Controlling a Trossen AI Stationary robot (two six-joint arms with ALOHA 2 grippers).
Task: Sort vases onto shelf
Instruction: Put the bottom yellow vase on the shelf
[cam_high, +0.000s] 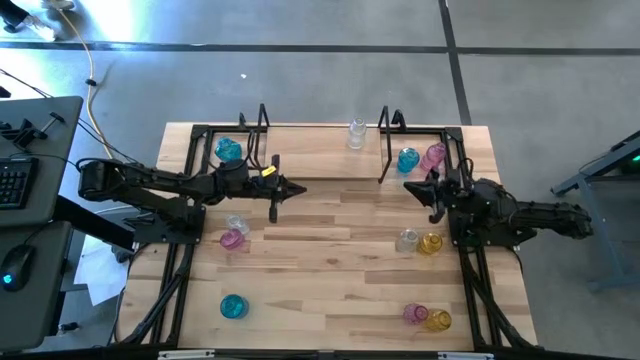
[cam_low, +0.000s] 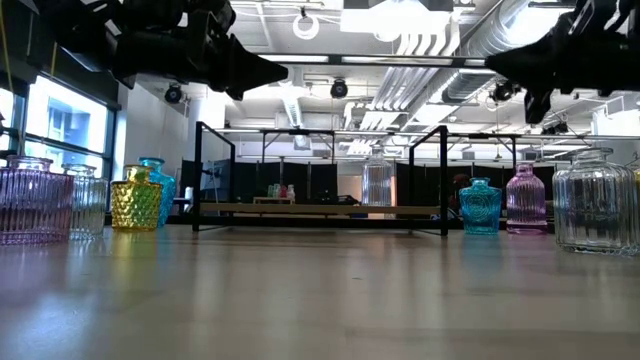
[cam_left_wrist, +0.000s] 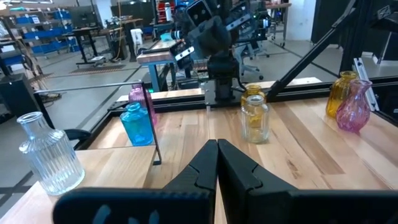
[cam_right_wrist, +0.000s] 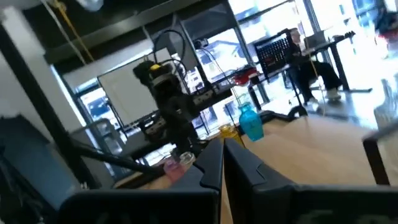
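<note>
1. The place is an open industrial lab or workshop: exposed ceiling ducts (cam_low: 430, 40) and a concrete floor (cam_high: 300, 80).
2. Blue storage bins (cam_left_wrist: 37, 28) line racks.
3. A keyboard (cam_high: 15, 180) and a seated person (cam_right_wrist: 305, 59) mark workstations.

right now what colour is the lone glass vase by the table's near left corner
Teal-blue translucent glass vase, clearest in the high view.
</note>
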